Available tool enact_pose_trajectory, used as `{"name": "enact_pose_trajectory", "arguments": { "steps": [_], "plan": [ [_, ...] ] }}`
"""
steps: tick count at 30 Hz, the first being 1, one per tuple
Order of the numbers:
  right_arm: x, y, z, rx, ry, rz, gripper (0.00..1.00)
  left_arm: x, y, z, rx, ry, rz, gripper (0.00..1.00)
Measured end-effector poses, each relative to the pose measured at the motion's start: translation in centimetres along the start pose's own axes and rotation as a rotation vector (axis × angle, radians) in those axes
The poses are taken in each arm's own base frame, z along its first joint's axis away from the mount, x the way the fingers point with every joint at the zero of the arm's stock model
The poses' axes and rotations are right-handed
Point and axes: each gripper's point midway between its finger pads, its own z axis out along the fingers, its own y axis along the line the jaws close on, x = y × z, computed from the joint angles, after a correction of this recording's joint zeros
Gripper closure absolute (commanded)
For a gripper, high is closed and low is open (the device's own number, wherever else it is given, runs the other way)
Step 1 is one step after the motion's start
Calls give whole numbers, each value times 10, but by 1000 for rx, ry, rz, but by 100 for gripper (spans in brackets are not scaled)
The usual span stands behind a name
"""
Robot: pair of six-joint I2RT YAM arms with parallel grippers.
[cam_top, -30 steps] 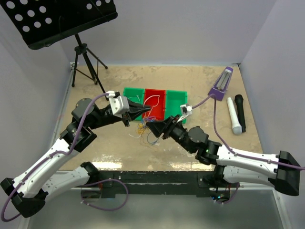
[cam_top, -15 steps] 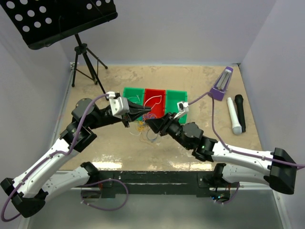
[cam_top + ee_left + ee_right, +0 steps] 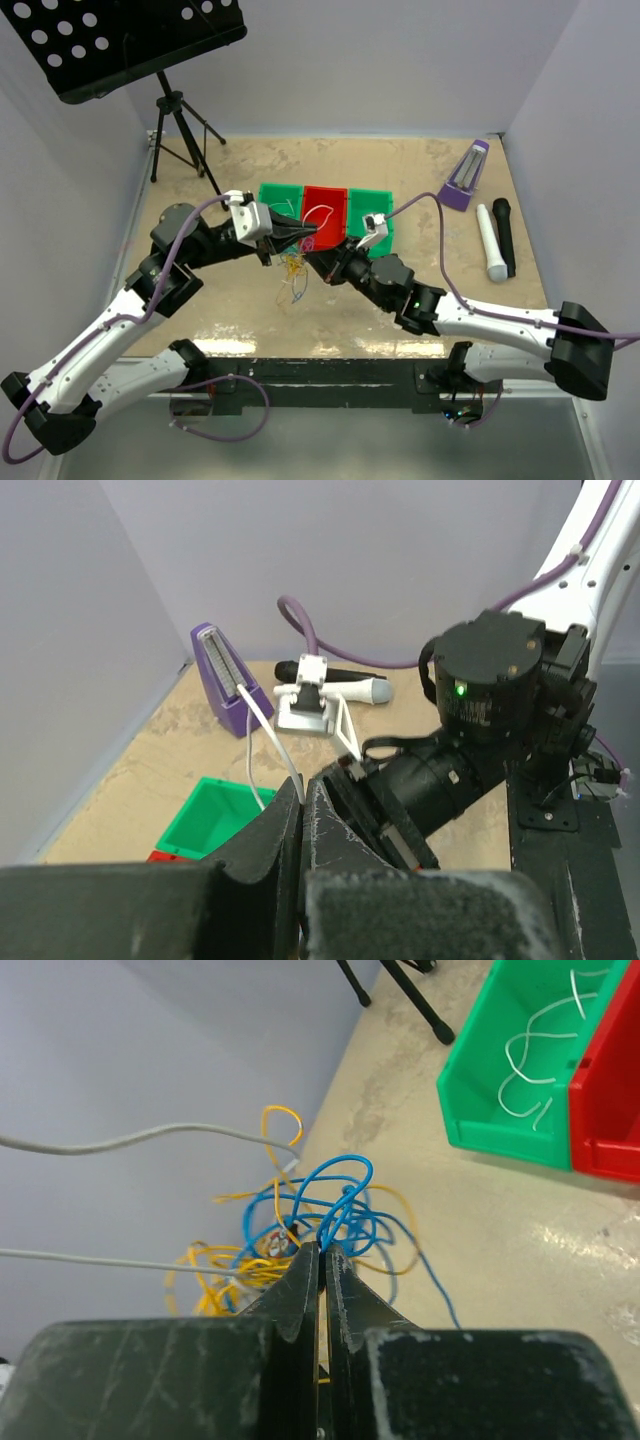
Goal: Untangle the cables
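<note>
While left gripper (image 3: 302, 785) clamps white cable (image 3: 264, 722) | right gripper (image 3: 322, 1250) clamps blue cable (image 3: 342, 1159)

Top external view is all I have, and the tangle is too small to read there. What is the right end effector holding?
Observer: In the right wrist view, the right end effector is shut on a loop of the blue cable.
Operator: And the left one?
Observer: The left end effector is shut on the white cable, which rises from its fingertips.
Operator: Anything in the bins?
Observer: A loose white strand lies in the green bin.
</note>
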Motion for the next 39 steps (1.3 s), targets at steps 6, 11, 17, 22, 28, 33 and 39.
{"name": "enact_pose_trajectory", "arguments": {
  "steps": [6, 11, 17, 22, 28, 33, 39],
  "plan": [
    [27, -31, 8, 79, 56, -13, 100, -19, 7, 4, -2, 14, 32, 100],
    [36, -40, 13, 94, 59, 8, 100, -26, 10, 2, -5, 63, 23, 100],
    [36, -44, 14, 97, 37, 41, 100, -34, 20, 0, -44, 109, 34, 100],
    [33, -47, 15, 101, 3, 85, 100, -45, 38, 1, -106, 141, 93, 100],
    [35, -50, 12, 112, -18, 149, 100, -54, 65, -3, -203, 199, 202, 100],
    [43, -52, 9, 135, -3, 172, 100, -68, 85, -9, -294, 205, 308, 100],
    [118, -157, -33, 457, 229, -3, 99, -199, 100, -37, -485, -136, 512, 100]
  ]
}}
